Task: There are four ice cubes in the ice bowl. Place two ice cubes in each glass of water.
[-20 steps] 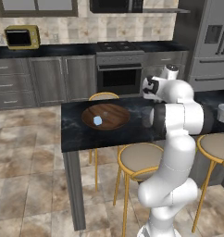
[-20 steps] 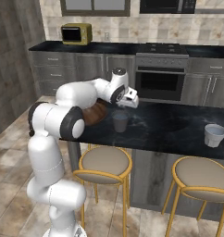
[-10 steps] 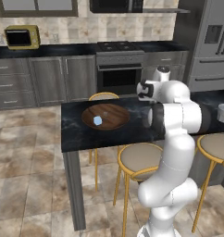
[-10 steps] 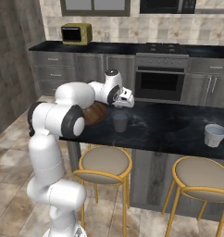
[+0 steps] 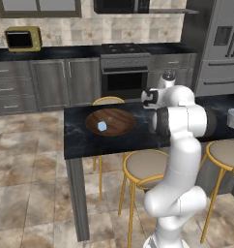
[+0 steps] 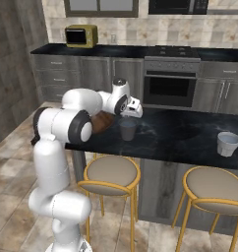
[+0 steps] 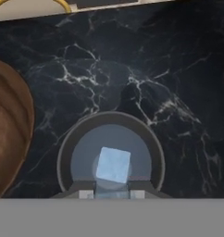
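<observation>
My gripper (image 7: 111, 194) hangs straight above the nearer glass of water (image 7: 67, 143), shut on a pale blue ice cube (image 7: 113, 165) that sits over the glass's mouth. In the right base view the gripper (image 6: 133, 109) is just above that glass (image 6: 127, 129). The wooden ice bowl (image 5: 124, 115) lies to the glass's left on the black counter, with one ice cube (image 5: 102, 126) in it. From the hand camera its brown rim (image 7: 9, 134) shows at the left edge. The second glass of water (image 6: 227, 143) stands far along the counter to the right.
The black marble counter (image 6: 180, 133) runs to the right past the second glass. Round-seated stools (image 6: 111, 172) stand under its near edge. A range (image 5: 124, 72) and grey cabinets line the far wall, with a yellow microwave (image 5: 22, 38) on the back counter.
The hand has shifted a little to the left and dropped slightly, ending over the nearer glass. The bowl and both glasses have stayed put.
</observation>
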Motion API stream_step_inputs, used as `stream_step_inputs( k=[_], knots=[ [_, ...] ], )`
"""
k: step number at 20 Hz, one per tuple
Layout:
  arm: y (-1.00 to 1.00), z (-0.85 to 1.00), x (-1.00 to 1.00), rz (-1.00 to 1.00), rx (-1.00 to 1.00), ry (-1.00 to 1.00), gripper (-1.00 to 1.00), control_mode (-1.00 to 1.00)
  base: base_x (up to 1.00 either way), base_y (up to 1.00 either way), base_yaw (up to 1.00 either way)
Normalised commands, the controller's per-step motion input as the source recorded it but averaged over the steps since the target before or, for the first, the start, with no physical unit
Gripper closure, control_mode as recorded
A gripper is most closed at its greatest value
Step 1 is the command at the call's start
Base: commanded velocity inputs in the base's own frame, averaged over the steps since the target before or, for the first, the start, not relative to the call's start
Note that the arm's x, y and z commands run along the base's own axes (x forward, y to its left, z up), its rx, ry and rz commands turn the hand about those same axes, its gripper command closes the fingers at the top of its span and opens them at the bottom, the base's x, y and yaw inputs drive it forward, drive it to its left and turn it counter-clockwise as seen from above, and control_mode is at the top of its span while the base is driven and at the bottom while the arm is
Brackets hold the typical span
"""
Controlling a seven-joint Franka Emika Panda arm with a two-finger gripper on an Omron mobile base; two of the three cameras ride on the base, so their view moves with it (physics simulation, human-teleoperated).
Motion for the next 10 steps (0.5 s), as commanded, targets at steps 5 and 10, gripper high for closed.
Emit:
stream_step_inputs(
  k=[5,10],
  knots=[
    [0.0,-0.06,0.24,0.0,0.0,0.0,1.0,-1.0,0.0,0.0,0.0],
    [-0.02,-0.01,0.12,0.0,0.0,0.0,-1.0,-1.0,0.0,0.0,0.0]
  ],
)
